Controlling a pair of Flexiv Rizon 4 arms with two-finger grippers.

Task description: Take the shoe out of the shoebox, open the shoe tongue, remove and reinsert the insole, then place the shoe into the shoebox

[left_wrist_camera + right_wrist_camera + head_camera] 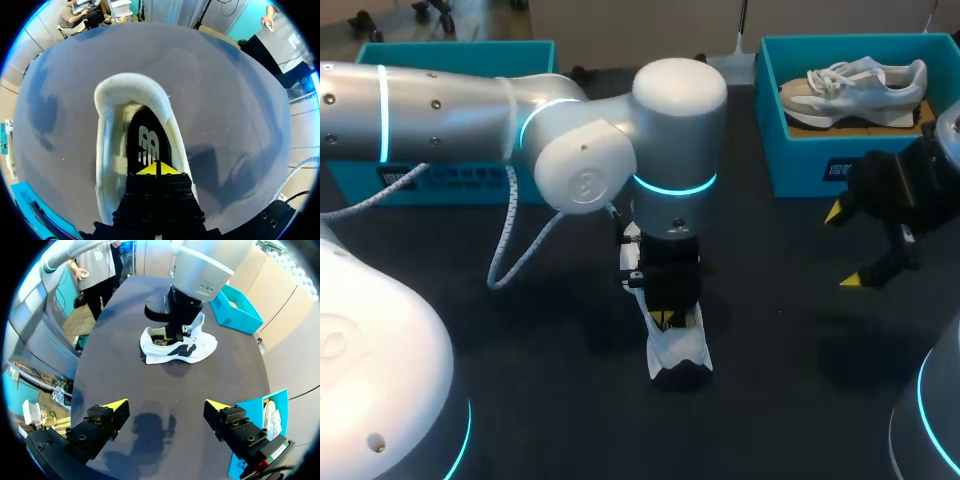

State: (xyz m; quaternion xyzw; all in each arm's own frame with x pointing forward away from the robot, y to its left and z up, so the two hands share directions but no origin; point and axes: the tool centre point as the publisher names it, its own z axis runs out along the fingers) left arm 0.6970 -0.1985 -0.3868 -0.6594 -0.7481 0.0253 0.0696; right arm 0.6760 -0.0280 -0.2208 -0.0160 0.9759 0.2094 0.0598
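Note:
A white shoe (678, 350) (200, 347) lies on the dark table near the middle. My left gripper (665, 318) (157, 167) points down into its opening, shut, yellow tips together just above the black insole (147, 135) with a white logo. Nothing shows pinched between the tips. The padded heel collar (130, 85) curves ahead of that gripper. My right gripper (843, 247) (166, 405) hangs open and empty over the table's right side, well short of the shoe. The teal shoebox (800, 160) stands at the back right.
A second pale shoe (855, 85) lies inside the shoebox on brown card. Another teal box (470, 55) stands at the back left, behind my left arm. A white cable (510, 240) loops down from that arm.

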